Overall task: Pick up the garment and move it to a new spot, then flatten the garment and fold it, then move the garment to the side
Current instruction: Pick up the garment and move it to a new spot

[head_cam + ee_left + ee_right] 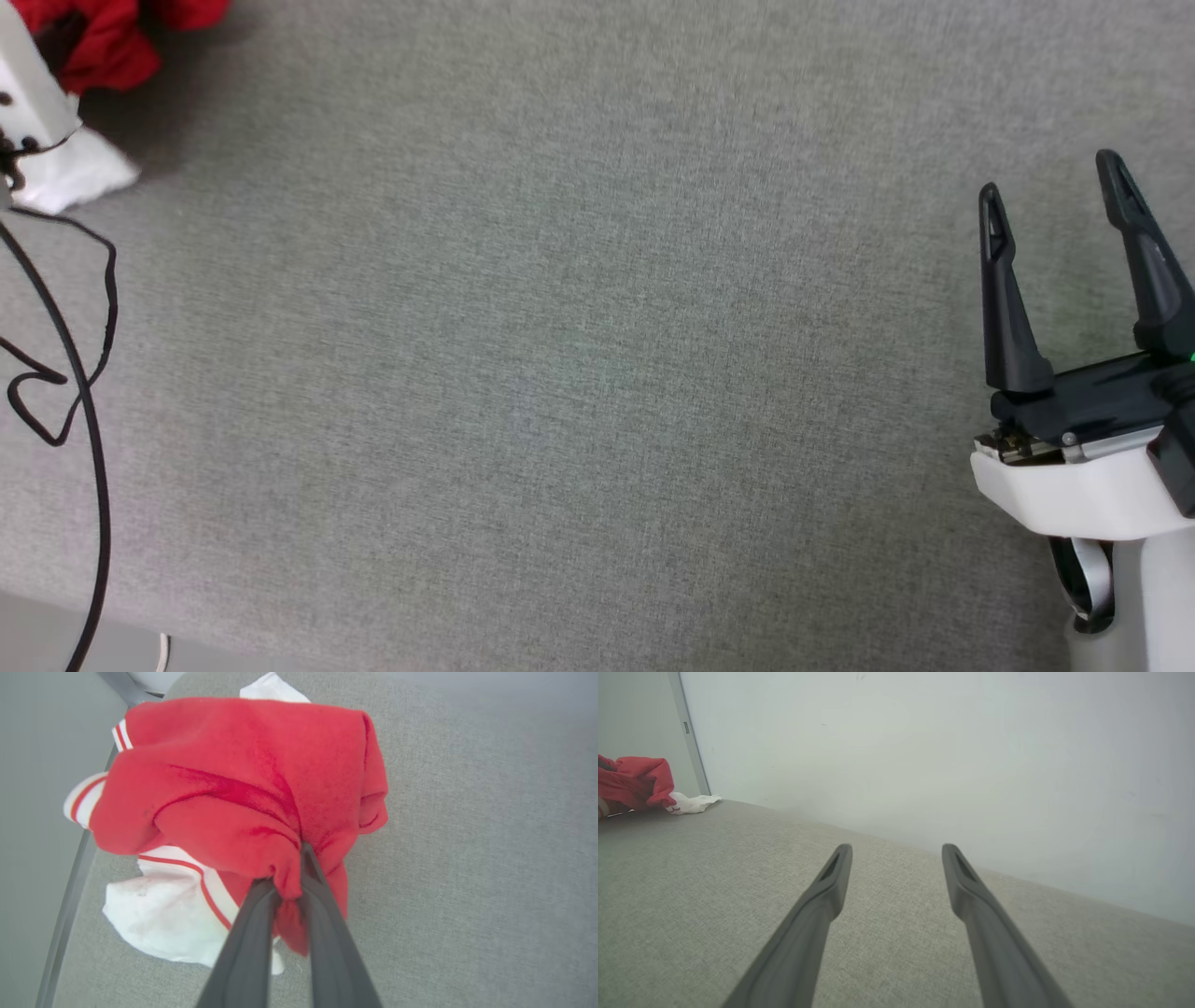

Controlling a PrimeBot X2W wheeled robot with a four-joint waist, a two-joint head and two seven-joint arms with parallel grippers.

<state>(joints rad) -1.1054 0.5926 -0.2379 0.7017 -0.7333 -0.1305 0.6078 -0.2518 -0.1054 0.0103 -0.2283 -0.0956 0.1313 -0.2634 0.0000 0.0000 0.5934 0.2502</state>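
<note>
The garment (243, 779) is shown bunched near the far left edge of the grey fabric-covered desk (597, 373). A fold of its red cloth is clamped between the closed jaws of the left gripper (287, 868), and a white sleeve (159, 919) is spread on the desk beneath. The right gripper (1050, 177) is placed well apart at the desk's right side, its jaws spread wide and empty.

I see a grey cloth-covered bench (597, 373), with the bunched red garment (233, 788) resting at its far-left corner
</note>
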